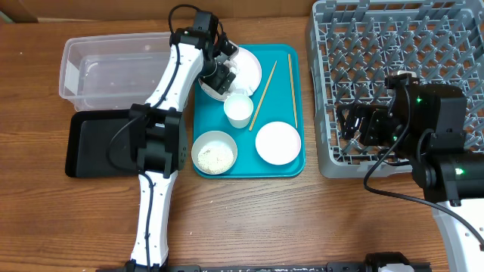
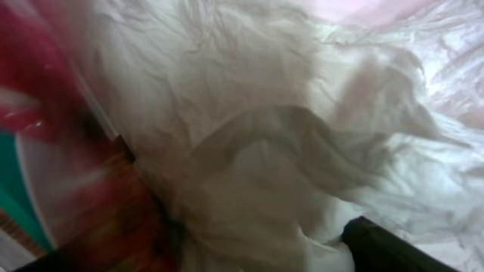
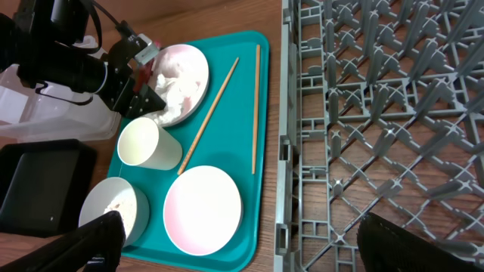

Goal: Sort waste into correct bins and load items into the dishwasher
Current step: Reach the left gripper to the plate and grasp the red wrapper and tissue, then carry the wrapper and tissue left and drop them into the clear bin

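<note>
A crumpled white napkin (image 1: 229, 73) lies on the white plate (image 1: 249, 64) at the back of the teal tray (image 1: 283, 168). My left gripper (image 1: 219, 73) is down on it; in the left wrist view the napkin (image 2: 265, 128) fills the space between the open fingers (image 2: 257, 249), with the red wrapper (image 2: 23, 98) at the left. The cup (image 1: 238, 111), the bowl with rice (image 1: 214, 153), the saucer (image 1: 277, 143) and two chopsticks (image 1: 263, 94) are on the tray. My right gripper (image 3: 242, 230) is open and empty above the left edge of the grey dish rack (image 1: 401, 83).
The clear tub (image 1: 113, 72) stands left of the teal tray, with the flat black tray (image 1: 94, 143) in front of it. The left arm stretches over both. The dish rack fills the right side of the table.
</note>
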`<action>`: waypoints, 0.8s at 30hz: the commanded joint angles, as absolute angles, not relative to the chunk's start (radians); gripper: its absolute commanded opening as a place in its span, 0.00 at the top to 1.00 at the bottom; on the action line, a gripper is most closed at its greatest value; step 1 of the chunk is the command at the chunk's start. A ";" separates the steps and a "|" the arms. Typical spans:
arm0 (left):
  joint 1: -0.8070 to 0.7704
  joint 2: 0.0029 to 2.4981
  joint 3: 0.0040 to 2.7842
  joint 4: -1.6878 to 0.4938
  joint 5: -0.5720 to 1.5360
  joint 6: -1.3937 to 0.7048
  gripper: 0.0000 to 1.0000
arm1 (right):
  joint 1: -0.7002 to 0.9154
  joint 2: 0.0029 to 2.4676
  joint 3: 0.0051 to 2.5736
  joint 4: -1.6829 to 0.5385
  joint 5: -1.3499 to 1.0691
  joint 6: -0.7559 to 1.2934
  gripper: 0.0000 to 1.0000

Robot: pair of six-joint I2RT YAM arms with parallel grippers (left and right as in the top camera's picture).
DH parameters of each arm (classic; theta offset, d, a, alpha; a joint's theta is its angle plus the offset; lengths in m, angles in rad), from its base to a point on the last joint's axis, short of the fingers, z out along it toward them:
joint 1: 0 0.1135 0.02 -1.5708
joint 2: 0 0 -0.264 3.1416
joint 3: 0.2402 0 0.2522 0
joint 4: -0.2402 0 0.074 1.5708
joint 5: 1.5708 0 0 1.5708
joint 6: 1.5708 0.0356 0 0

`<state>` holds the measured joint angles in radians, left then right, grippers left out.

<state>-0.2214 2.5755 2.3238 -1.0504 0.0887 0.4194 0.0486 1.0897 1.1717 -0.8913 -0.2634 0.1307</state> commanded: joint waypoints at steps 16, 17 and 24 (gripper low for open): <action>-0.237 2.571 2.488 -1.108 0.080 0.254 0.96 | 0.057 1.089 1.193 -0.889 -0.271 0.131 0.00; -0.232 2.562 2.539 -1.134 0.085 0.217 0.96 | 0.057 1.089 1.193 -0.892 -0.271 0.131 0.00; -0.156 2.494 2.922 -1.344 0.148 -0.009 0.96 | 0.057 1.089 1.193 -0.896 -0.271 0.131 0.00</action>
<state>-0.2108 2.5710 2.7712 -1.2819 0.1192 0.1516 0.0486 1.0897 1.1717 -0.9005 -0.2657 0.1307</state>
